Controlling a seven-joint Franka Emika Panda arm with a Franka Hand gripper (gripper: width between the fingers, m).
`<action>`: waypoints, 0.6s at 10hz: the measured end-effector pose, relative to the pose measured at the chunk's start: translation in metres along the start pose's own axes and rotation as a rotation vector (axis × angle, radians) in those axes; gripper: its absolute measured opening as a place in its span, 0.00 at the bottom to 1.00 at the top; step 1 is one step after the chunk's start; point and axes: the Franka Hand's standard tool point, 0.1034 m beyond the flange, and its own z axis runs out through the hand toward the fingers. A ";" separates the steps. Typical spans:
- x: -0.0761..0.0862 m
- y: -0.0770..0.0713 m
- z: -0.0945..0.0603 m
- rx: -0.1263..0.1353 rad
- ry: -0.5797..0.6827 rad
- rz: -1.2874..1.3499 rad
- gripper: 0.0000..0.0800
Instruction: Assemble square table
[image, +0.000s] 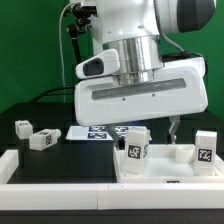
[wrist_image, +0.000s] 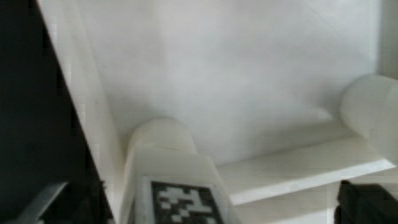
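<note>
Off at the exterior view's left, 2 short white plastic legs w/ black-and-white tags lie on the black counter (image: 60, 122). These are the far loose leg (image: 22, 127) and the near loose leg (image: 40, 140). They lie close together, well apart from my hand (image: 150, 131). The marker board (image: 95, 132) lies flat between them and the hand. A long low white rail (image: 50, 168) runs along the front. The arm's fat white body blocks most of the back.

The big flat white plastic square top (image: 165, 166) sits at the exterior view's right, rim up like a tray. 2 more legs stand upright in it, the first upright leg (image: 137, 145) and the second upright leg (image: 206, 147). The hand hangs over the first upright leg, fingers wide apart, holding nothing.

The exterior view shows both dark fingers. The wrist view is blurry. In it a tagged leg (wrist_image: 169, 172) is cut off at the edge, and both fingertips show at the bottom corners.
</note>
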 end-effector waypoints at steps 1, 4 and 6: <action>0.000 0.000 0.000 0.000 0.000 0.001 0.81; 0.014 0.005 -0.013 -0.014 -0.035 0.046 0.81; 0.013 0.005 -0.011 -0.015 -0.037 0.052 0.81</action>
